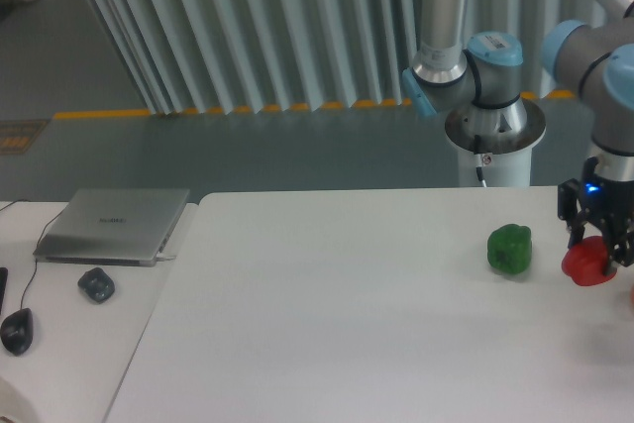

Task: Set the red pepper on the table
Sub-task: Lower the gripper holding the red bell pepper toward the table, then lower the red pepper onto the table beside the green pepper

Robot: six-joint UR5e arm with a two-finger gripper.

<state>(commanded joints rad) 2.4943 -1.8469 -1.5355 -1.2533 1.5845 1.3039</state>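
White tabletop (347,324) fills the foreground, ribbed pale wall panels and grey floor with a yellow stripe behind it; UR5e base pedestal (492,151) stands at the far edge. End effector (597,245) hangs at the right side of the view, dark fingers pointing down and pinching the red pepper (587,263) near its top. Pepper sits in the grip well above the surface. In the view it is just right of the green bell pepper (510,249), not touching it, a small gap between. Step in hand, as I read it: transport/lowering phase of the place, pepper not yet released. Next move likely calls for a straight descent until the pepper rests on the tabletop, then spreading the fingers and lifting straight up, keeping clear of the green pepper on the left. Risk: a rounded lobed body may roll once let go. Red pepper looks small, glossy, bright red, rounded, about the green one's size; upper part is hidden by the fingers, stem not visible. Adjoining desk (69,344) at left carries a closed laptop (114,225), a mouse (16,330) and a second dark mouse-like item (96,284), all well apart from the action.
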